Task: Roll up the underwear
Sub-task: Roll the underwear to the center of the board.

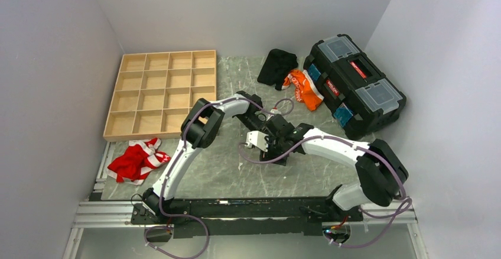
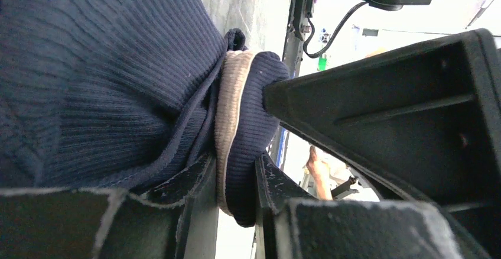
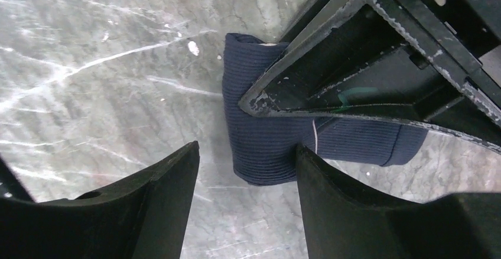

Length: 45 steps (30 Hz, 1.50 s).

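The underwear (image 3: pixel 260 135) lay rolled on the tabletop (image 3: pixel 88 64) right of the tray (image 1: pixel 162 93), off its near right corner. It sat directly ahead of the right gripper (image 3: pixel 247 150), its near end in the gap between those fingers and its long axis seemingly running in line with them, so both arms met at it. The left gripper (image 2: pixel 236 182) was clenched on a fold of the cloth at its pale edge, while the right fingers (image 3: pixel 354 211) stood spread apart, grasping nothing, one just beside the roll.
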{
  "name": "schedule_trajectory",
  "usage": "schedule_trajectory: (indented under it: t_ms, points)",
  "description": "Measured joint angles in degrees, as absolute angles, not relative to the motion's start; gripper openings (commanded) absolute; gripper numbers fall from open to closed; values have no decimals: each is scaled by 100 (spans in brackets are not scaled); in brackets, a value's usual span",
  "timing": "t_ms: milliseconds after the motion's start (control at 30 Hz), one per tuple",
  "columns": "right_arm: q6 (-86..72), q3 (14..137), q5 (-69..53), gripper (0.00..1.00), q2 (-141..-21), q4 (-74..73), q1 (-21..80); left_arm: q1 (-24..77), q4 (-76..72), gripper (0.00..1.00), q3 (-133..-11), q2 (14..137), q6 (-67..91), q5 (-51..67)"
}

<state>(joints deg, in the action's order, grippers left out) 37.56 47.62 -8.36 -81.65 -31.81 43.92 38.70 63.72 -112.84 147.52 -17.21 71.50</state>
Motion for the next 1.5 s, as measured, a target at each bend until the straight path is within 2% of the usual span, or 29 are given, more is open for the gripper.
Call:
schedule_trajectory:
  t_ms: [167,267,467,600,733,900,1000,1267,1500]
  points:
    - [3800,4703,-344,58,-8414,-2873,4622,3870,6405,0,-11314,14776,-1675,7153]
    - [3809,4685,-45,50,-8600,-2687,4744,3870,6412,0,-11314,14776,-1678,7153]
    - [3863,4687,290,25,-8799,-2541,4860,3870,6442,0,-11314,14776,-1726,7153]
    - [3885,4700,292,0,-8816,-2569,4871,3870,6477,13,-11314,14776,-1800,7155]
    - [3885,4762,180,0,-8833,-2661,4853,3863,6466,28,-11286,14768,-1837,7164]
    - [3881,4783,-139,0,-8809,-2751,4755,3795,6261,41,-10943,14580,-1855,7175]
    - [3881,4827,-502,0,-8799,-2803,4584,3739,6147,52,-10654,14387,-1855,7179]
    - [3885,5019,-1551,0,-8858,-3100,4005,3540,5754,60,-10057,13856,-1850,6930]
    - [3942,5118,-2171,0,-8934,-3439,3610,3402,5413,61,-9653,13618,-1704,6838]
